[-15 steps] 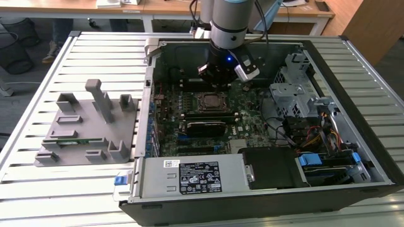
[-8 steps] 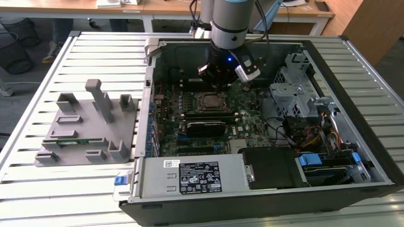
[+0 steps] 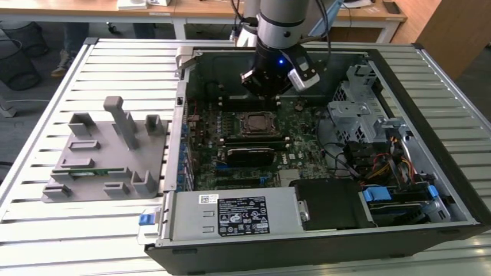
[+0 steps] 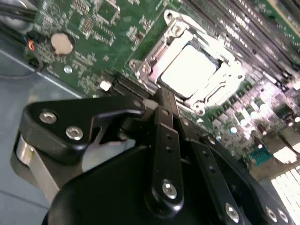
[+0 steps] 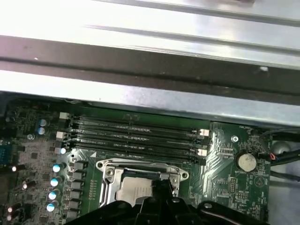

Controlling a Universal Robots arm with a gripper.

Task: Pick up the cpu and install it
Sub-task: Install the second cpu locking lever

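The cpu (image 4: pixel 190 70) is a flat square chip with a silvery top, lying inside the metal-framed socket (image 4: pixel 154 47) on the green motherboard. It shows again in the first wrist view as the cpu (image 5: pixel 133 192), and in the exterior view as the cpu (image 3: pixel 257 122). My gripper (image 4: pixel 163 96) hangs just above the socket's edge, its black fingers (image 4: pixel 165 136) drawn together with nothing between them. Seen from outside, the gripper (image 3: pixel 265 95) sits over the board a little behind the socket, inside the open computer case.
A grey fixture (image 3: pixel 107 155) with a green memory stick (image 3: pixel 88 171) lies on the slatted table at the exterior view's left. Memory slots (image 5: pixel 136 136) run beside the socket. The case holds a power supply (image 3: pixel 230 215), a drive cage (image 3: pixel 360 109) and cables (image 3: pixel 383 167).
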